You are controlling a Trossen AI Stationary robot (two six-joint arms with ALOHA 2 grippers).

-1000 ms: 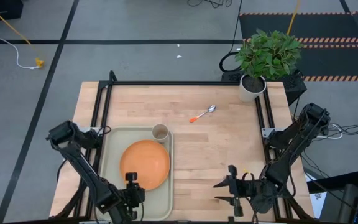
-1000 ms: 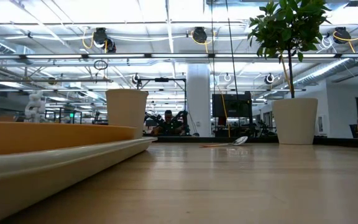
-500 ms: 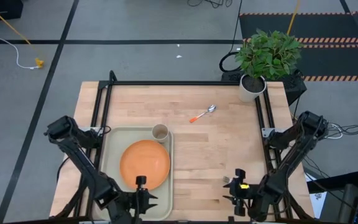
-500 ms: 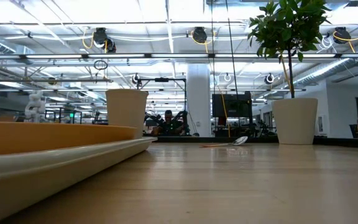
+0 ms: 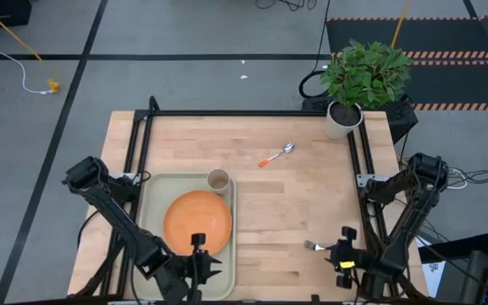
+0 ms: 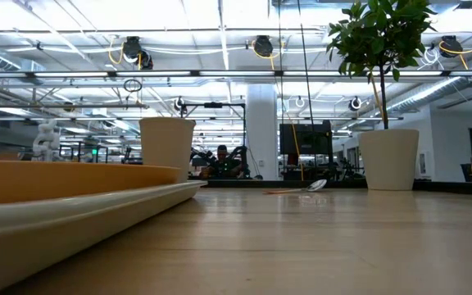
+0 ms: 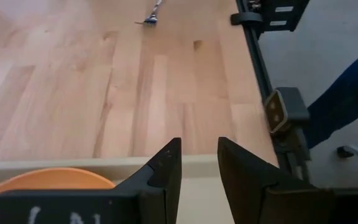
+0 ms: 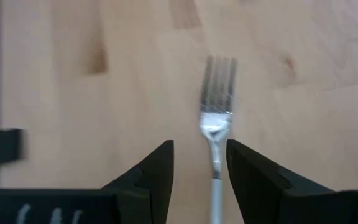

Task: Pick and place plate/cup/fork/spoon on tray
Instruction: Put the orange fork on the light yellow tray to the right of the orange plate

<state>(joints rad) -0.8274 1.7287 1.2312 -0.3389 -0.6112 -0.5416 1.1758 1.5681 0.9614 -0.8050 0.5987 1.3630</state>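
The plate and cup sit on the tray, the spoon well beyond it. Right gripper, fingers parted, straddles the fork on bare table; left gripper, empty and slightly spread, hovers over the tray's near edge

Bright, even overhead light throughout; soft, short shadows on the surface. Glare from ceiling tubes in the low view, near tray edge blurred. Fork ahead of the right fingers soft with blur.
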